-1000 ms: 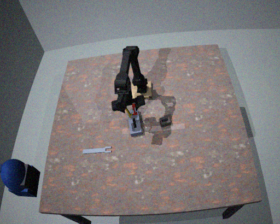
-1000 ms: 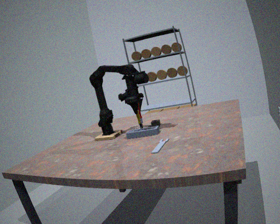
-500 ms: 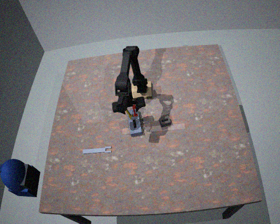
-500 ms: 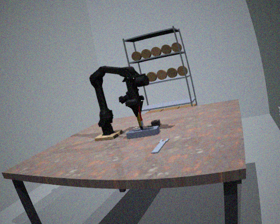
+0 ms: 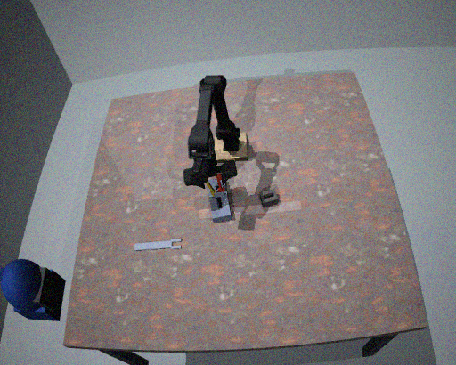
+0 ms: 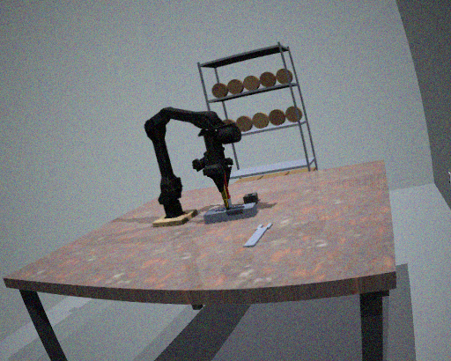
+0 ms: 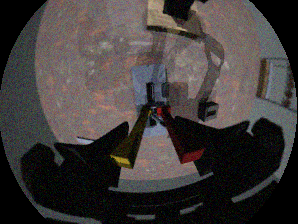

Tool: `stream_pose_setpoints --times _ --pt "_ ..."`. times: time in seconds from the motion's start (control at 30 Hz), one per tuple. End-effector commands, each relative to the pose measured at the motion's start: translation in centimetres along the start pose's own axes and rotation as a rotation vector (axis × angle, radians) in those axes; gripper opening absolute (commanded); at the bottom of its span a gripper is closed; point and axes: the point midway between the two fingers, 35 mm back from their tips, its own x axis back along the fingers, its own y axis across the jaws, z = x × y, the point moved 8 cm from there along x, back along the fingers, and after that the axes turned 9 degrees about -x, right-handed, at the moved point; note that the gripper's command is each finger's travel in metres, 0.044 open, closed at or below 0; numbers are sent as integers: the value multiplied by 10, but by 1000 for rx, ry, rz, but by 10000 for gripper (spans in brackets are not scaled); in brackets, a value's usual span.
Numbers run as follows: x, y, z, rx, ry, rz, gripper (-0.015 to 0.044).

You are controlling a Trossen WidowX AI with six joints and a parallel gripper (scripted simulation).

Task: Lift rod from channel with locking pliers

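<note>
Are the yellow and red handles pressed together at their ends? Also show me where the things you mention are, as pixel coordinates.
No, the yellow handle (image 7: 131, 142) and red handle (image 7: 182, 140) spread apart at their ends.

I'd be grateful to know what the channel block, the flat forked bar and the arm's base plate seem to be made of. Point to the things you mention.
Channel block (image 5: 222, 214) (image 6: 216, 217): probably painted metal or plastic; even blue-grey, little shine.
Forked bar (image 5: 153, 246) (image 6: 255, 238): perhaps metal, judging by its pale, uniform silvery-blue face.
Base plate (image 5: 240, 154) (image 6: 161, 223) (image 7: 156, 19): likely matt light wood, from its yellow-tan colour.
</note>
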Motion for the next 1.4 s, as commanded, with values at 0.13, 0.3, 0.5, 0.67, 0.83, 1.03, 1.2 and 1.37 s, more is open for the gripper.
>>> stream_pose_setpoints --times 0.13,0.3,0.5,0.67,0.83,1.03,1.2,1.37 --pt "-5 0 0 0 2 -4 321" --pt "-7 0 0 0 2 -4 314" --pt "-7 -1 0 0 2 -4 306" --pt "-7 -1 0 0 2 -4 299" --pt "-7 -2 0 0 2 -4 293" --pt "-7 -2 0 0 2 -4 285" --pt "-7 -3 0 0 2 -4 278" --pt "-7 -3 0 0 2 -4 271"
